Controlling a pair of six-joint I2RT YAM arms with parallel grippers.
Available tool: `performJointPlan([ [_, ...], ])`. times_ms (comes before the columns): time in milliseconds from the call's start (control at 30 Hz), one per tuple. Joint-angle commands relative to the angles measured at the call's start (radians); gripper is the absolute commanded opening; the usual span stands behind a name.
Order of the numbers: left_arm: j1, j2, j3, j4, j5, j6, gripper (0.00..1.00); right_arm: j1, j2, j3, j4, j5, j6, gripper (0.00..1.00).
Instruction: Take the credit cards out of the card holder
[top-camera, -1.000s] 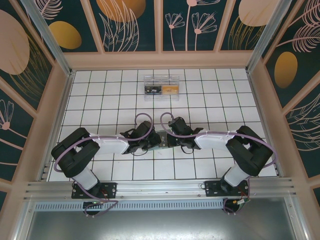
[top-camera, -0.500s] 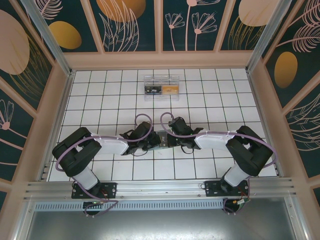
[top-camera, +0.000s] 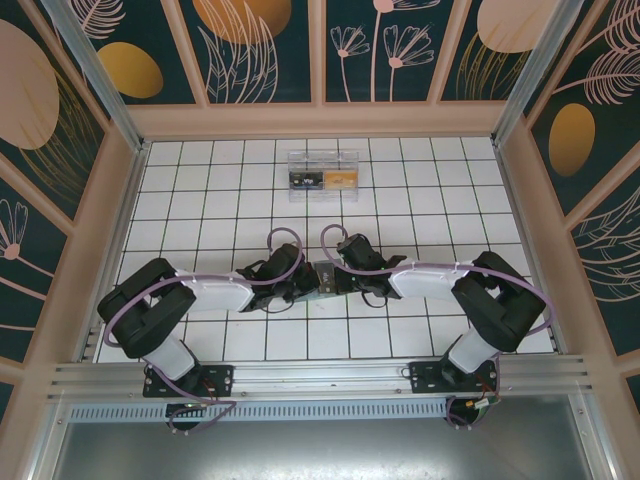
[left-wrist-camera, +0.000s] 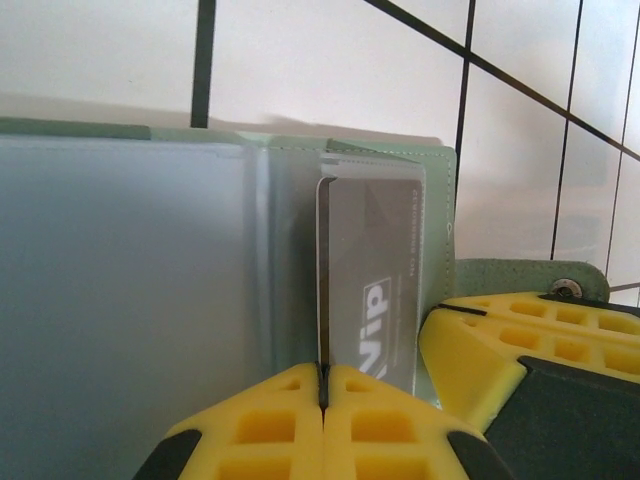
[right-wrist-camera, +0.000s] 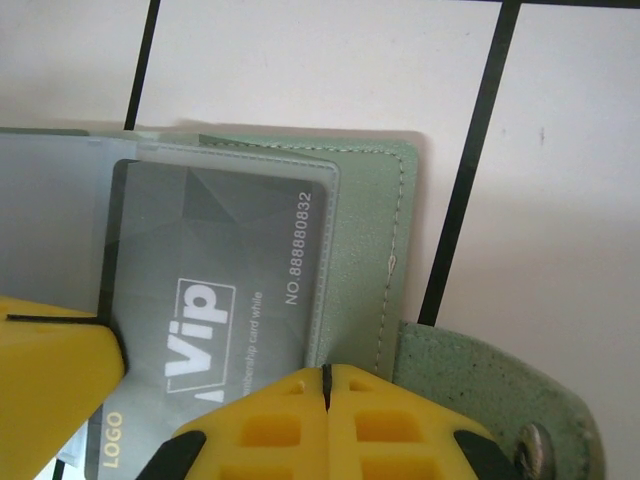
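The left gripper (left-wrist-camera: 322, 398) is squeezed shut on the edge of the black card (left-wrist-camera: 375, 270). The card sits in a see-through pocket of the open card holder (right-wrist-camera: 365, 230). The right gripper (right-wrist-camera: 325, 395) is pinched tight on the holder's green edge, just beside the card. The holder is between the two arms, near the middle of the white tiled table (top-camera: 250, 180), well apart from the clear box (top-camera: 322, 175) at the back
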Motion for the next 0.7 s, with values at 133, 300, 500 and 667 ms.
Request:
performJointPlan([
  [133, 0.006, -0.027, -0.034, -0.082, -0.044, 0.022, 0.00, 0.004, 0.022, -0.008, -0.034, 0.024, 0.015, 0.06],
  [300, 0.010, -0.026, -0.039, -0.073, -0.037, 0.029, 0.00, 0.003, 0.020, -0.006, -0.035, 0.021, 0.015, 0.06],
  [500, 0.008, 0.005, -0.035, -0.010, -0.002, 0.021, 0.00, 0.007, -0.015, 0.011, -0.022, 0.002, 0.008, 0.06],
  [667, 0.008, 0.015, -0.035, 0.000, 0.006, 0.019, 0.00, 0.010, -0.024, 0.039, -0.001, -0.037, 0.006, 0.06],
])
